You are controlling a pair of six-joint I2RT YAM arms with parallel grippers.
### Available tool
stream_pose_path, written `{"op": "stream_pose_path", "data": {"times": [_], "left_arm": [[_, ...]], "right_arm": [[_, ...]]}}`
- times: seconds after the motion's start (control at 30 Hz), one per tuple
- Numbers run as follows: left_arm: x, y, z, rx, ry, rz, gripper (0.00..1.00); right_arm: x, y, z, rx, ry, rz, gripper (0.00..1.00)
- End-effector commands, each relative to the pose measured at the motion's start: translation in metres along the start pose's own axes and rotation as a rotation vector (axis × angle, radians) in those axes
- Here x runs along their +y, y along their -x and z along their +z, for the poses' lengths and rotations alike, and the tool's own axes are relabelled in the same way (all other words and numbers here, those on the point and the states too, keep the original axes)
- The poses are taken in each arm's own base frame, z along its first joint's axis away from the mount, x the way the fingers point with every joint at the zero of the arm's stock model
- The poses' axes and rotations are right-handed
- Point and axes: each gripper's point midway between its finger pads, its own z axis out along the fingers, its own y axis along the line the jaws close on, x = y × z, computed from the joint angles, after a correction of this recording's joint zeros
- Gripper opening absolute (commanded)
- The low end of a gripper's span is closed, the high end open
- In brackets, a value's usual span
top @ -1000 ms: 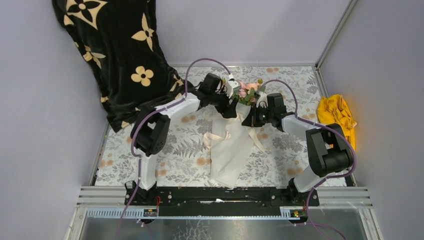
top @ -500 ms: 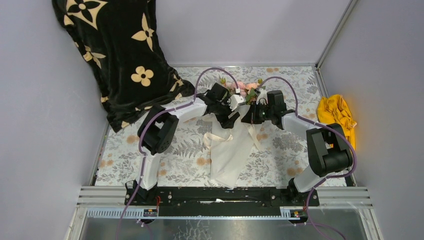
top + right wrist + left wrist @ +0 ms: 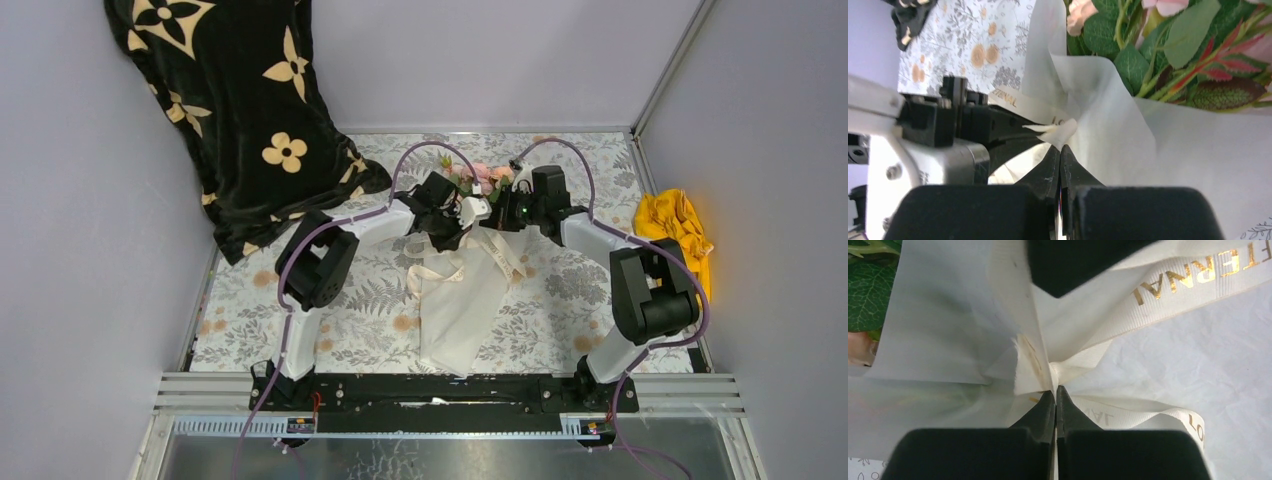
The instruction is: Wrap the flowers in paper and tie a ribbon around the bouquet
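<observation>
The left hand [image 3: 1055, 392] has snapped shut from a wide spread and swung in toward the middle of the counter [image 3: 350, 290]. The right hand [image 3: 1060, 150] has shifted toward the far edge to meet it.

The bouquet [image 3: 465, 290] lies in the middle of the counter. Its flowers [image 3: 487, 174] point to the far edge and the narrow end of its cone points to the near edge. The paper [image 3: 1108, 115] is folded around the stems, with pink roses and green leaves spilling from its open top.

The ribbon [image 3: 1168, 295], cream with gold lettering, is gathered into a tight bunch at the neck of the cone. One tail runs across the paper and another loops toward the left edge.

The left hand's fingers are pressed together, their tips pinching the ribbon right at that bunch. The right hand's fingers are also together, clamped on a small tuft of ribbon just beside the left hand's grip. The two hands nearly touch over the neck of the cone.

A grey leaf-patterned cloth covers the counter. A black cloth [image 3: 230, 110] with cream flower shapes hangs over the far left corner. A yellow cloth [image 3: 675, 225] sits crumpled at the right edge.
</observation>
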Motion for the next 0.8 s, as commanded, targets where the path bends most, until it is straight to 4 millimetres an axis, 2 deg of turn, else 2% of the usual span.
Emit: {"op": "stream_pose_path", "data": {"times": [0.0, 0.07, 0.17, 0.3, 0.43, 0.57, 0.67, 0.77], "left_arm": [[-0.009, 0.011, -0.016, -0.026, -0.002, 0.012, 0.00], [-0.013, 0.018, -0.022, -0.044, -0.007, 0.023, 0.00], [-0.020, 0.032, -0.036, -0.081, -0.012, 0.045, 0.00], [-0.029, 0.061, -0.064, -0.144, -0.028, 0.072, 0.00], [-0.038, 0.076, -0.075, -0.165, -0.069, 0.067, 0.00], [-0.039, 0.091, -0.079, -0.203, -0.096, 0.031, 0.00], [-0.026, 0.102, -0.078, -0.240, -0.072, -0.039, 0.00], [-0.010, 0.100, -0.068, -0.246, -0.018, -0.090, 0.00]], "right_arm": [[0.019, 0.047, 0.001, -0.109, 0.028, 0.015, 0.00], [0.015, 0.055, 0.004, -0.128, 0.000, 0.027, 0.00], [0.005, 0.057, 0.009, -0.131, -0.043, 0.033, 0.00], [-0.003, 0.044, 0.021, -0.088, -0.038, 0.037, 0.00], [0.002, 0.031, 0.027, -0.048, 0.040, 0.021, 0.00], [0.019, 0.003, 0.023, 0.044, 0.179, -0.021, 0.00], [0.021, -0.028, 0.015, 0.127, 0.236, -0.032, 0.04], [0.027, -0.052, 0.007, 0.215, 0.299, -0.012, 0.11]]}}
